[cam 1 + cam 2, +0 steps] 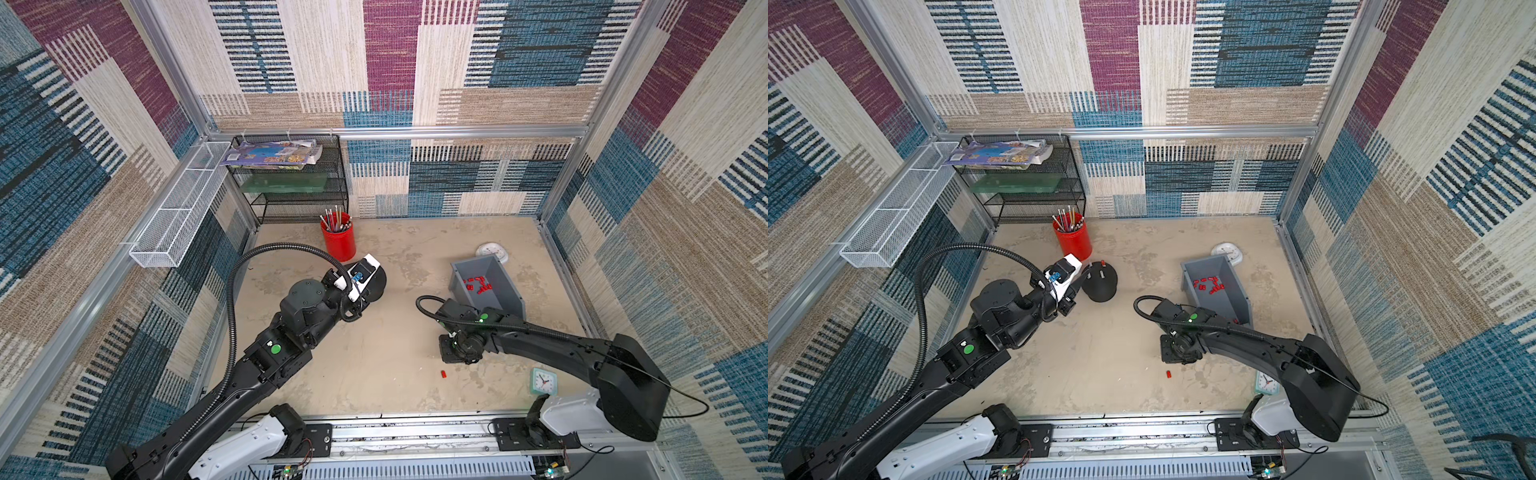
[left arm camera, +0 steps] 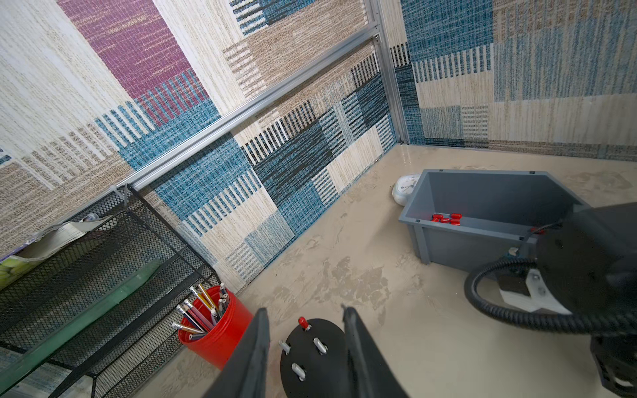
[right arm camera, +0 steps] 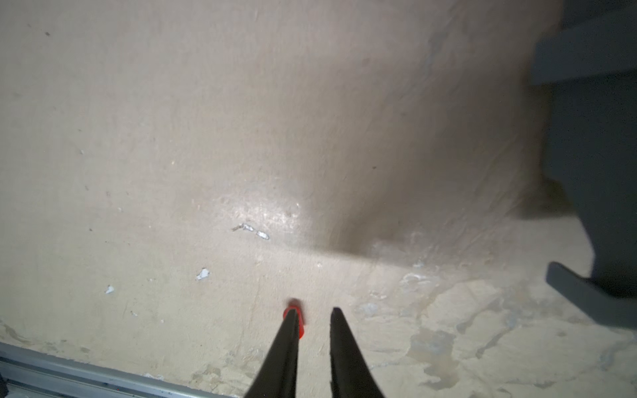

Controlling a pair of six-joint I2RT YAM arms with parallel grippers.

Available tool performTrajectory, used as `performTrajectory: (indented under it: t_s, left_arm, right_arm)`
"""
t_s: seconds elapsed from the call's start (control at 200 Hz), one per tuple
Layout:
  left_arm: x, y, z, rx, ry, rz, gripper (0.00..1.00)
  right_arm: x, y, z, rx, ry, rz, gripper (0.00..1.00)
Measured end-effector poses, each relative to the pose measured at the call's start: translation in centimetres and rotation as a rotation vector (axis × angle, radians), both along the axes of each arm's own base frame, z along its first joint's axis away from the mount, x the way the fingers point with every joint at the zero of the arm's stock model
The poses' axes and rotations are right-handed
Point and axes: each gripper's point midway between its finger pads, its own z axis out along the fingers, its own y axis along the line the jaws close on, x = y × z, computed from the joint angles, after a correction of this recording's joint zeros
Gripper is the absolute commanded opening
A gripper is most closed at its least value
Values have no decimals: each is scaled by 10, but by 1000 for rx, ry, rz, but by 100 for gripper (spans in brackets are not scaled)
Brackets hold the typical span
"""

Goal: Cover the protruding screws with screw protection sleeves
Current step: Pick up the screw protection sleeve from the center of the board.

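Note:
The black dome base (image 2: 320, 375) (image 1: 1102, 289) carries three bare protruding screws (image 2: 320, 345) and one capped by a red sleeve (image 2: 302, 323). My left gripper (image 2: 306, 310) is part open near the base, not gripping it. Several more screw protection sleeves (image 1: 478, 286) (image 2: 446, 218) lie in the grey bin (image 1: 473, 262). A loose sleeve (image 1: 443, 374) (image 3: 302, 325) lies on the floor. My right gripper (image 3: 312, 310) points down just above that sleeve, narrowly open. One fingertip half hides the sleeve, and nothing sits in the gap.
A red cup of pencils (image 1: 338, 241) stands just behind the base, in front of a black mesh shelf (image 1: 291, 183). A white round clock (image 1: 492, 251) lies behind the bin. A teal alarm clock (image 1: 543, 381) stands by the right arm, near the front rail.

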Motion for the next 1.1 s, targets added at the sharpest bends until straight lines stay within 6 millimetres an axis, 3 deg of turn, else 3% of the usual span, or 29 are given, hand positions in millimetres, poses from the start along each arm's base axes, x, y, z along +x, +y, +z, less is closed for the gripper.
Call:
performTrajectory:
  t_s: [0.13,0.596,1.102]
  left_arm:
    - [0,3,-2,8,-4,14,37]
    - [-1,5,-2,19,-13,14,37]
    - [-1,5,-5,24,-8,14,37]
  right_arm:
    - [-8,10,-8,0,43,56,25]
    - [-23,14,-34,-54,133,112,24]
    - [-29,13,-34,-65,155,132,23]
